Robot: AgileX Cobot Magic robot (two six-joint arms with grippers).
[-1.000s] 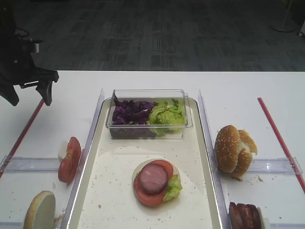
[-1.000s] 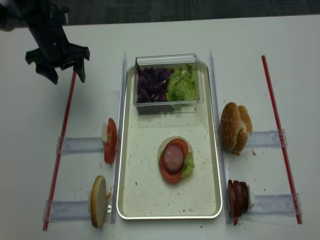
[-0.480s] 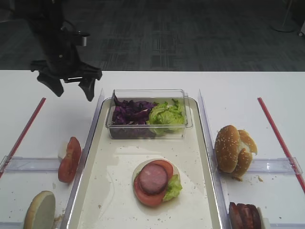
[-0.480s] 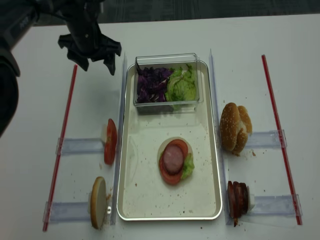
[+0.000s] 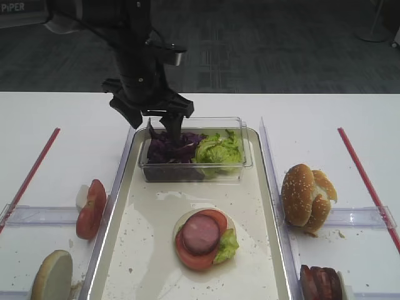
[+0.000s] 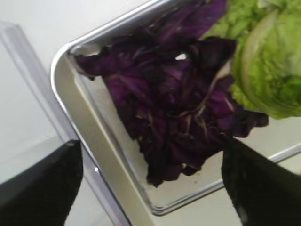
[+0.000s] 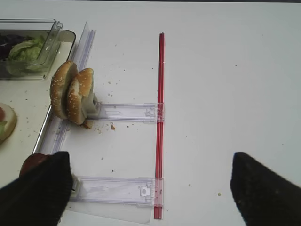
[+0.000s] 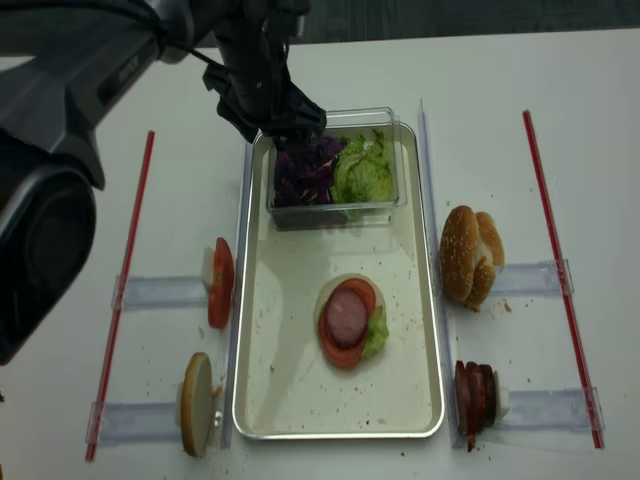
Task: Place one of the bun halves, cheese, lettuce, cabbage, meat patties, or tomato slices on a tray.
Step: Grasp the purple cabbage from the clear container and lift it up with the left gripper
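My left gripper (image 5: 154, 123) (image 8: 280, 128) hangs open over the left end of a clear box (image 5: 194, 124). Between its spread fingers lies the purple cabbage (image 6: 178, 108) (image 5: 170, 147), with frilly lettuce (image 6: 263, 70) (image 5: 219, 150) beside it. The box stands at the far end of the cream tray (image 5: 150, 250) (image 8: 290, 390). A bun half topped with a tomato slice, a meat patty (image 5: 201, 234) and lettuce lies mid-tray. My right gripper (image 7: 150, 188) is open over bare table. No cheese shows.
Sesame bun halves (image 5: 306, 197) (image 7: 70, 96) stand in a clear holder right of the tray, meat patties (image 5: 322, 282) nearer. On the left are tomato slices (image 5: 92, 209) and a bun half (image 5: 53, 278). Red strips (image 5: 365, 178) (image 8: 125, 270) run along both sides.
My left arm has swung right from the table's far left to above the cabbage end of the box, fingers still spread. The food has not moved.
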